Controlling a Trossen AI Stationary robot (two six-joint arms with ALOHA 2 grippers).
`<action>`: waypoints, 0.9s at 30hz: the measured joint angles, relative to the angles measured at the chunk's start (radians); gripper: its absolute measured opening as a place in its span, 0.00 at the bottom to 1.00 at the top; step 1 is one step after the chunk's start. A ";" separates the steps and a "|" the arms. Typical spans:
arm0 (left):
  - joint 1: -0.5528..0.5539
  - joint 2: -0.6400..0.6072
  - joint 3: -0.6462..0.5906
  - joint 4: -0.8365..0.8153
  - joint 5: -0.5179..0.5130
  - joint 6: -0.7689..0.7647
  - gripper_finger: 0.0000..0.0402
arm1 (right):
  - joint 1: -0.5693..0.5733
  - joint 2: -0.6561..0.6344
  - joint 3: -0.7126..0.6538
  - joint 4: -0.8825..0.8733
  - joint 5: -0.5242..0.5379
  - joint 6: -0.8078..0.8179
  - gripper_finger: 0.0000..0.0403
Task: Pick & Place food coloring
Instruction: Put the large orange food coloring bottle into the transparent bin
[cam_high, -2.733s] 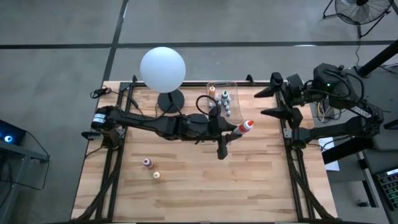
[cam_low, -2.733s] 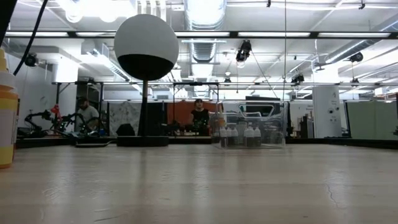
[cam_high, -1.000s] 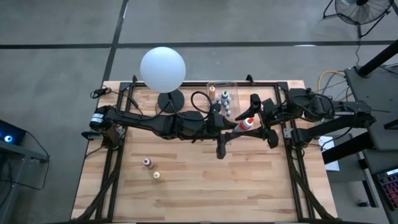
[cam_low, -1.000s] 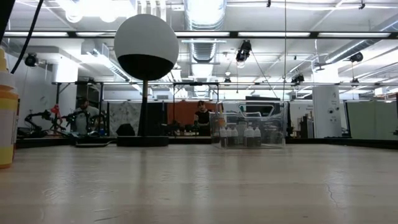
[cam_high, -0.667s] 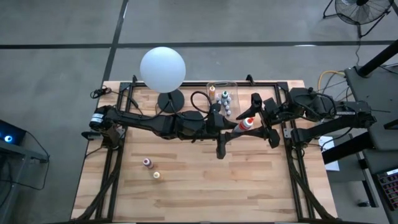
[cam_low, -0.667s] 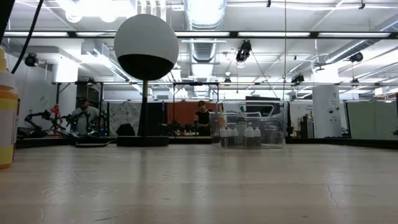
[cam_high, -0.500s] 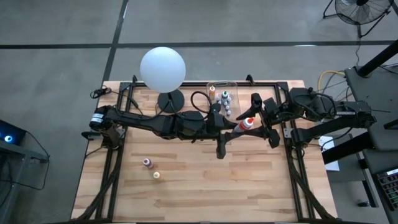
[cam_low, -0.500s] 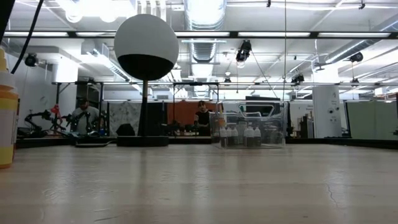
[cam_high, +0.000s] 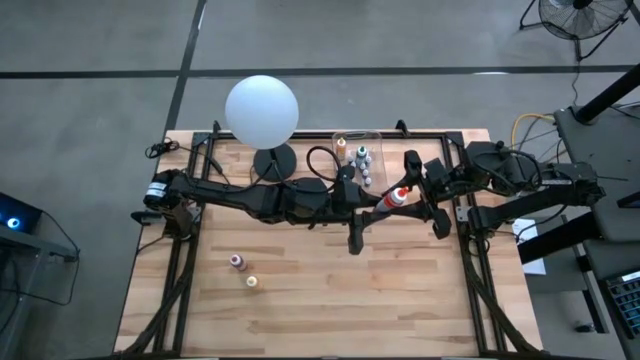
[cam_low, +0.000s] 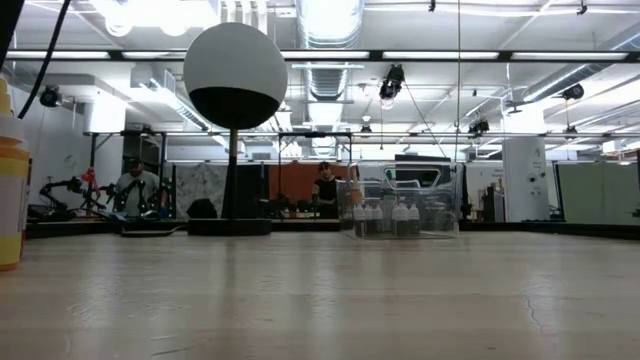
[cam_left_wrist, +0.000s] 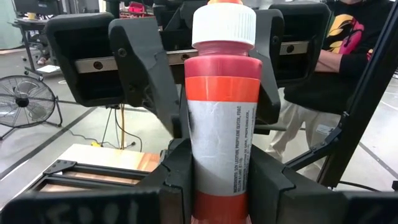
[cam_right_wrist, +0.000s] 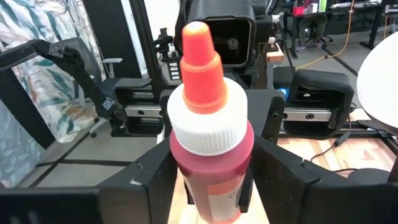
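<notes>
A red food coloring bottle (cam_left_wrist: 221, 118) with a white cap and orange tip (cam_right_wrist: 200, 43) hangs above the table's middle right. My left gripper (cam_high: 381, 205) is shut on it. My right gripper (cam_high: 407, 193) faces it from the table's right. Its open fingers (cam_right_wrist: 152, 177) stand close on either side of the bottle's upper body, and I cannot tell whether they touch it. Two small bottles (cam_high: 237, 261) (cam_high: 252, 282) stand on the table at the near left. Several more stand in the clear bin (cam_high: 357, 150). My left gripper pinches the bottle's lower body (cam_left_wrist: 221, 186) between its two fingers (cam_left_wrist: 177, 171). They come level from the table's left. The bottle is lifted clear of the table, cap end up, and leans a little toward my right arm.
The white globe lamp (cam_high: 262, 110) stands at the far side on a dark base (cam_high: 274, 162), left of the bin (cam_low: 400, 205). A yellow bottle (cam_low: 12, 190) stands close to the low camera. People (cam_low: 325, 190) sit beyond the table, and one (cam_left_wrist: 348, 62) stands behind my right arm.
My right gripper's fingers have drawn a little closer together around the bottle's upper part. My right arm has moved in and down toward the bottle, my left arm has risen a little, and the bottle stays in my left gripper.
</notes>
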 joint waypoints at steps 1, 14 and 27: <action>0.000 0.000 0.000 0.000 -0.001 0.000 0.20 | 0.000 0.000 0.000 0.000 -0.001 0.000 0.44; 0.003 0.000 0.000 -0.010 -0.006 -0.047 0.22 | 0.000 0.000 0.000 -0.002 0.002 -0.019 0.28; 0.006 -0.023 -0.002 -0.045 -0.014 -0.074 0.48 | 0.000 -0.052 0.000 -0.041 -0.002 -0.016 0.27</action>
